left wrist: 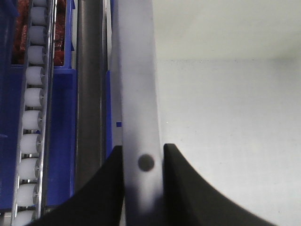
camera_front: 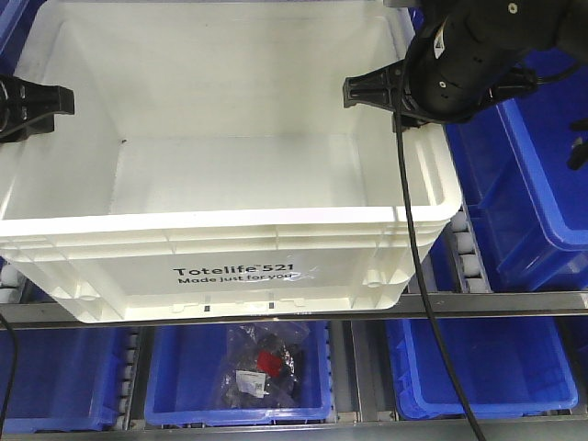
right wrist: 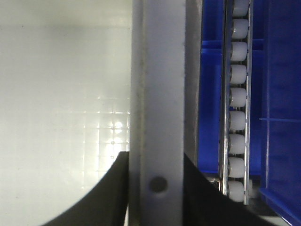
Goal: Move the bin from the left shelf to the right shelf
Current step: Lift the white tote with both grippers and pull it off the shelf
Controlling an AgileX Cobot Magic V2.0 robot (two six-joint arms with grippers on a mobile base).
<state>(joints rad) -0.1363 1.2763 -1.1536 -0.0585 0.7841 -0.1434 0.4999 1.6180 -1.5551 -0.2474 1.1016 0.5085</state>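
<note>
White bin (camera_front: 138,276), printed "Totelife 521", is shown empty and upright, filling the middle of the front view. Its left rim is straddled by the left gripper (left wrist: 143,161), whose two black fingers (left wrist: 181,188) are pressed against the inner and outer faces of the wall. The right rim is pinched in the same way by the right gripper (right wrist: 156,175). A roller track (right wrist: 237,94) is seen just outside the bin's right wall, and another just outside its left wall. Blue bins (camera_front: 524,184) are placed to the right of the bin and below it. One lower blue bin (camera_front: 184,386) directly beneath it holds a bagged item (camera_front: 262,367). The two-handed grasp is judged complete. Whether the bin is lifted clear cannot be told. Carrying it to the right shelf and setting it down are judged not yet done.
</note>
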